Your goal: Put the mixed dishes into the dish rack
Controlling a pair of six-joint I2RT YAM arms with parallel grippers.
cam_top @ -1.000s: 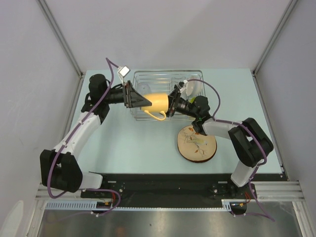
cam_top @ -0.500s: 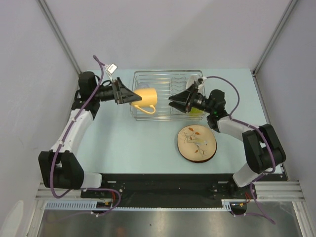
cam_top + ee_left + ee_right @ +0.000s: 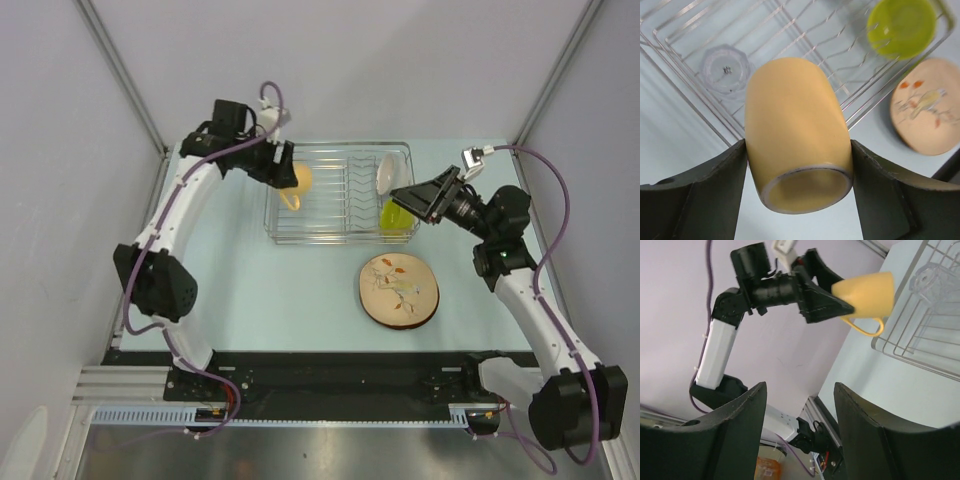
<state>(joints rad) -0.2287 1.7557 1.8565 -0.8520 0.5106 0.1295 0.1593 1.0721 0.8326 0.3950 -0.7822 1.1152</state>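
My left gripper (image 3: pixel 289 177) is shut on the yellow-orange mug (image 3: pixel 301 180), held in the air over the left end of the dish rack (image 3: pixel 340 236). In the left wrist view the mug (image 3: pixel 796 145) lies sideways between the fingers (image 3: pixel 715 190), base toward the camera. A clear glass (image 3: pixel 726 70) stands in the rack's left corner. The lime-green bowl (image 3: pixel 397 218) and the white bowl (image 3: pixel 386 172) sit at the rack's right end. The wooden leaf plate (image 3: pixel 398 290) lies on the table in front. My right gripper (image 3: pixel 408 205) hovers open and empty beside the green bowl.
The right wrist view looks across at the left gripper (image 3: pixel 820 302) carrying the mug (image 3: pixel 867 290) by the rack's corner (image 3: pixel 912 335). Grey walls close in the pale blue table (image 3: pixel 250 280) on three sides.
The right gripper opened, let go of the mug and pulled back to the right. The left arm came down and carried the mug back over the rack's left end.
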